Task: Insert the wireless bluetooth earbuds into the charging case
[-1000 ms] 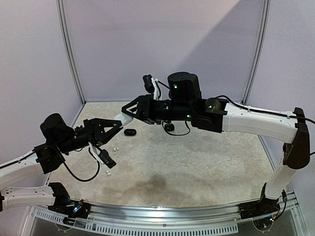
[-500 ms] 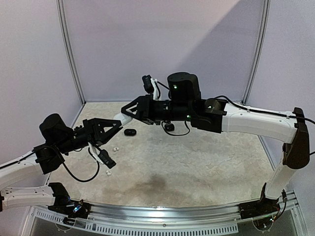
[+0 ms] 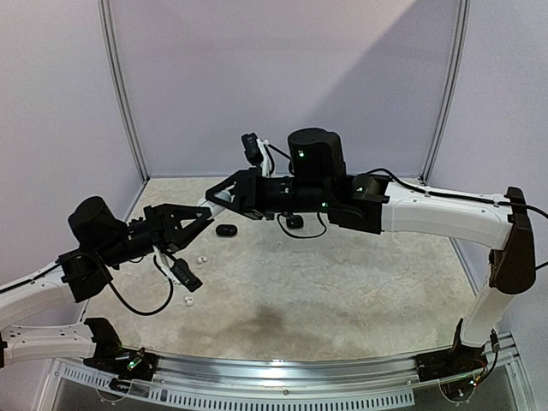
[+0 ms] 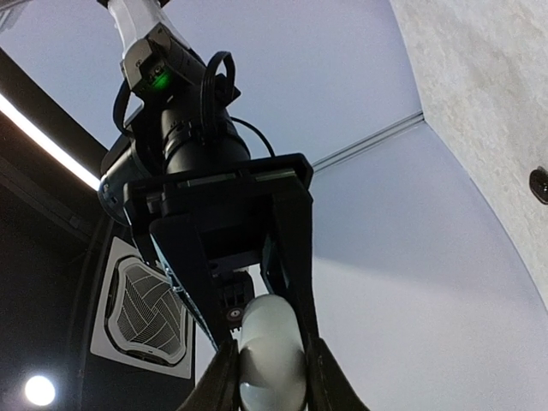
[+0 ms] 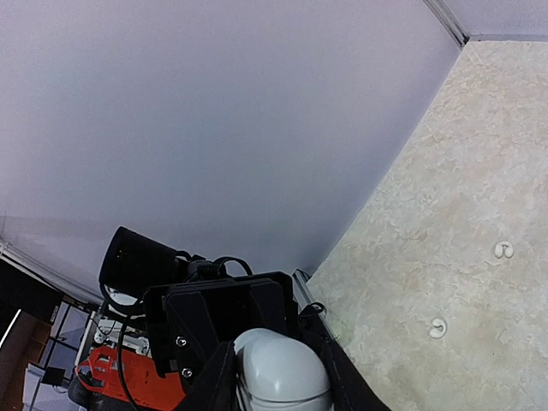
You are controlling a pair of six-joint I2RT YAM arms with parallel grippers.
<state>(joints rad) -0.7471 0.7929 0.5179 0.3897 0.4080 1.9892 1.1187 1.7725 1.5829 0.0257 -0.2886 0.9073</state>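
Observation:
A white charging case [image 3: 211,205] hangs in the air over the table's far left, held from both ends. My left gripper [image 3: 204,217] is shut on it; in the left wrist view the charging case [image 4: 272,364] fills the gap of the left gripper [image 4: 271,344]. From the opposite side my right gripper [image 3: 217,194] has its fingers pressed on both flanks of the charging case [image 5: 282,377], which shows a lid seam in the right gripper [image 5: 276,349]. Two white earbuds [image 3: 201,259] [image 3: 189,300] lie on the table below; the right wrist view shows these earbuds [image 5: 503,249] [image 5: 438,327] too.
A black pebble-shaped case [image 3: 226,229] lies on the speckled table [image 3: 342,282] just right of the grippers. A small black thing [image 4: 539,182] shows on the table in the left wrist view. Purple walls [image 3: 282,77] close the back and sides.
The right gripper has narrowed onto the white case, and the right arm has shifted slightly left. The left arm holds still.

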